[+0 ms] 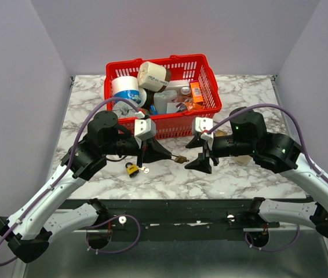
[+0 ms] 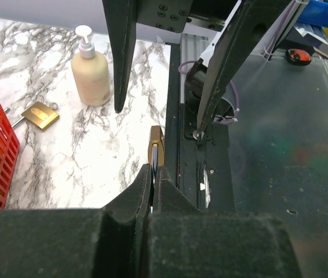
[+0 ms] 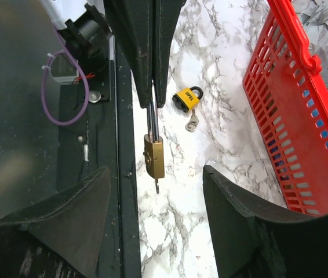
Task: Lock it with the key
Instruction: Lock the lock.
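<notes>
A brass padlock hangs in the air by its shackle, which my left gripper is shut on. A small key sticks out of the padlock's underside, towards the right wrist camera. My right gripper is open, its jaws wide apart on either side of the key and touching neither key nor padlock. From above, the padlock shows between the left gripper and the right gripper, over the marble.
A yellow padlock with loose keys lies on the marble on the near side of the left gripper. A second brass padlock lies near the red basket. A soap bottle stands behind the right gripper.
</notes>
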Action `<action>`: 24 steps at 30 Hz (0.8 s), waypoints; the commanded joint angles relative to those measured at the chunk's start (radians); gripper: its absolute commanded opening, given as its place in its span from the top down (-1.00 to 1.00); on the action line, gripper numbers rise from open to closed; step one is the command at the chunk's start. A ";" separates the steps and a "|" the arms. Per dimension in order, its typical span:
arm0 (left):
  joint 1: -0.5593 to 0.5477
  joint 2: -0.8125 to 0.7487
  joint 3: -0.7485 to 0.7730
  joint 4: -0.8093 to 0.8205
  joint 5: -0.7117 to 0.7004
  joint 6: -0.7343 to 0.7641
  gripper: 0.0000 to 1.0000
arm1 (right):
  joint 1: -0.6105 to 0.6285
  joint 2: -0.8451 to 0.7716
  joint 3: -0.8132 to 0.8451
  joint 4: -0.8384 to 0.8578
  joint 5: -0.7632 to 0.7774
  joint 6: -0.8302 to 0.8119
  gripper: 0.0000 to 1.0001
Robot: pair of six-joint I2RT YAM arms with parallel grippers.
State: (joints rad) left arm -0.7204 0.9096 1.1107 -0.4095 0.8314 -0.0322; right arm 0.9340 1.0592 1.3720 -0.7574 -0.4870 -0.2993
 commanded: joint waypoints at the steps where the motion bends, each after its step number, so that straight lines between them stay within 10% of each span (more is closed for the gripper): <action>1: 0.003 0.011 0.043 -0.002 0.047 0.028 1.00 | -0.003 0.013 -0.017 -0.033 -0.022 -0.035 -0.43; 24: 0.006 -0.002 0.035 0.006 0.084 0.074 1.00 | -0.001 0.056 0.007 -0.033 -0.100 -0.020 -0.13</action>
State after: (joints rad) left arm -0.7193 0.9092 1.1240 -0.4129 0.8799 0.0166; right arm 0.9340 1.0981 1.3560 -0.7971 -0.5404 -0.3256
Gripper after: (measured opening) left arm 0.017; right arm 0.573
